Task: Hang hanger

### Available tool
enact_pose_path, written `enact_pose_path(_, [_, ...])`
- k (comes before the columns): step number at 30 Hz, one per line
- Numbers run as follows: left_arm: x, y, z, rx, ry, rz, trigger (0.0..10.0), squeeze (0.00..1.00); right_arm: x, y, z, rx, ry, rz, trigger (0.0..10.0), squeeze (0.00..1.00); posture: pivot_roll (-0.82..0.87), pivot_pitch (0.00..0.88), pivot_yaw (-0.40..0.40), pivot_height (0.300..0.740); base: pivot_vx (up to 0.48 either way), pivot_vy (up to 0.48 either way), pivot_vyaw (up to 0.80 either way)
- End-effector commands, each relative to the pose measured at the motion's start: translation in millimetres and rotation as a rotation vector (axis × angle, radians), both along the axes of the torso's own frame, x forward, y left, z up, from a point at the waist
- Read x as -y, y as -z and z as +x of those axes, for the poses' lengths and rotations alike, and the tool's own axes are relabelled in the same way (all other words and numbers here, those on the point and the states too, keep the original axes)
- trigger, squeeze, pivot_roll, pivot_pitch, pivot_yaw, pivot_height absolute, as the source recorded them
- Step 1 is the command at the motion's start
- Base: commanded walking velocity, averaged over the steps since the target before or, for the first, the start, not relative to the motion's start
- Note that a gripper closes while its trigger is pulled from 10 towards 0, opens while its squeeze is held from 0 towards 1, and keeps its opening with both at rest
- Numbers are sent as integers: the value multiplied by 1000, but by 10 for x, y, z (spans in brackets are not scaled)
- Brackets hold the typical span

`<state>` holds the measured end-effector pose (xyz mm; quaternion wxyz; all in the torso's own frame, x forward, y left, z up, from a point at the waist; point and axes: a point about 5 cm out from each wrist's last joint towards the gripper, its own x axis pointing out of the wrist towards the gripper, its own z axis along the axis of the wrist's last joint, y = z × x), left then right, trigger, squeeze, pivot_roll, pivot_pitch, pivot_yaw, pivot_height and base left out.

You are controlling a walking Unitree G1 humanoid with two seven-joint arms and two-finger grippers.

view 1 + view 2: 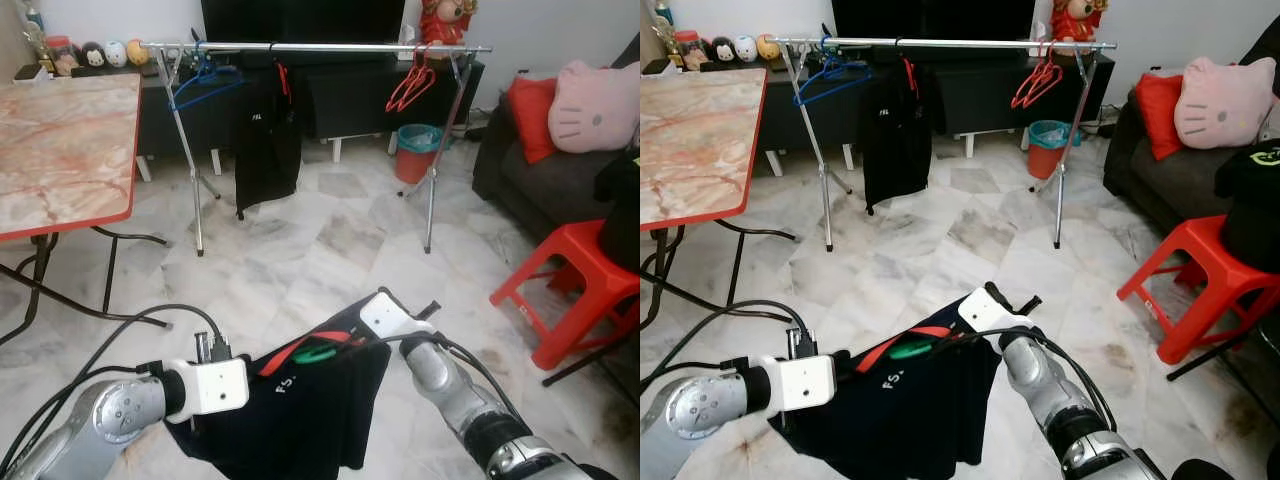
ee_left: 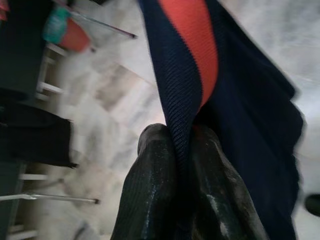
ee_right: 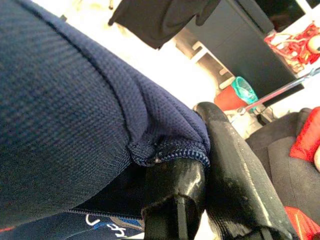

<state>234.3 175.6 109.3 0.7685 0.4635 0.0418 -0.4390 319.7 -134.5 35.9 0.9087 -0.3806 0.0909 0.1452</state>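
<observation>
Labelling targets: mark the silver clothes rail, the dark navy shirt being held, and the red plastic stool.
silver metal clothes rail (image 1: pixel 330 46), left eye view, bar middle
dark navy shirt (image 1: pixel 300 420), left eye view, front panel
red plastic stool (image 1: pixel 580 250), left eye view, seat

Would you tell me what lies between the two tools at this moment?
A dark navy garment on a green hanger spans from the left tool to the right tool, seen in the left eye view.

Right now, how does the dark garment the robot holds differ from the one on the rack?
The dark navy garment is stretched low between the left gripper and right gripper, both jaws shut on it; the black garment hangs from the silver rail. The held one shows a red lining. Both are dark with white lettering.
</observation>
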Motion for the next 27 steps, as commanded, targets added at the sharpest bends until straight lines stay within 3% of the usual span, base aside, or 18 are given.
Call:
enact_pose_path(1, [-83, -87, 58, 49, -33, -16, 10000, 0, 126, -13, 27, -14, 45, -1, 0, 0, 194, 0, -85, 740, 0, 0, 0])
enact_pose_path(4, [-128, -161, 70, 71, -47, -56, 10000, 0, 168, 20, 7, -33, 52, -13, 0, 0, 193, 0, -85, 740, 0, 0, 0])
enact_pose_path(10, [-308, -101, 24, 45, -29, 29, 10000, 0, 272, 39, -6, -45, 79, -28, 0, 0, 193, 0, -78, 740, 0, 0, 0])
enact_pose_path(16, [-253, -79, -2, 11, 9, 8, 10000, 0, 318, 39, 0, -57, 108, -4, 0, 27, 194, 0, -77, 740, 0, 0, 0])
enact_pose_path(17, [-229, -73, -14, 3, 21, 4, 10000, 0, 323, 34, 2, -58, 112, 9, 157, 380, 194, 0, -77, 740, 0, 0, 0])
enact_pose_path(18, [-208, -63, -26, -7, 32, 3, 10000, 0, 330, 28, 6, -64, 120, 36, 1804, 953, 192, 0, -76, 740, 0, 0, 0])
enact_pose_path(22, [-190, -53, -33, -10, 45, 5, 10000, 0, 326, 11, 18, -72, 110, 63, 2235, 1000, 192, 0, -77, 740, 0, 0, 0])
enact_pose_path(23, [-169, -39, -35, -11, 61, 11, 10000, 0, 303, 14, 26, -103, 92, 91, 3961, 1000, 190, 0, -75, 740, 0, 0, 0])
enact_pose_path(24, [-158, -34, -32, -10, 67, 14, 10000, 0, 278, 15, 30, -121, 83, 116, 4235, 1000, 190, 0, -75, 740, 0, 0, 0])
enact_pose_path(26, [-155, -34, -30, -10, 68, 13, 10000, 0, 268, 13, 31, -124, 80, 123, 4235, 1000, 190, 0, -75, 740, 0, 0, 0])
enact_pose_path(27, [-134, -35, -24, -11, 74, 9, 10000, 0, 223, 9, 39, -143, 61, 153, 3216, 1000, 189, 0, -75, 740, 0, 0, 0])
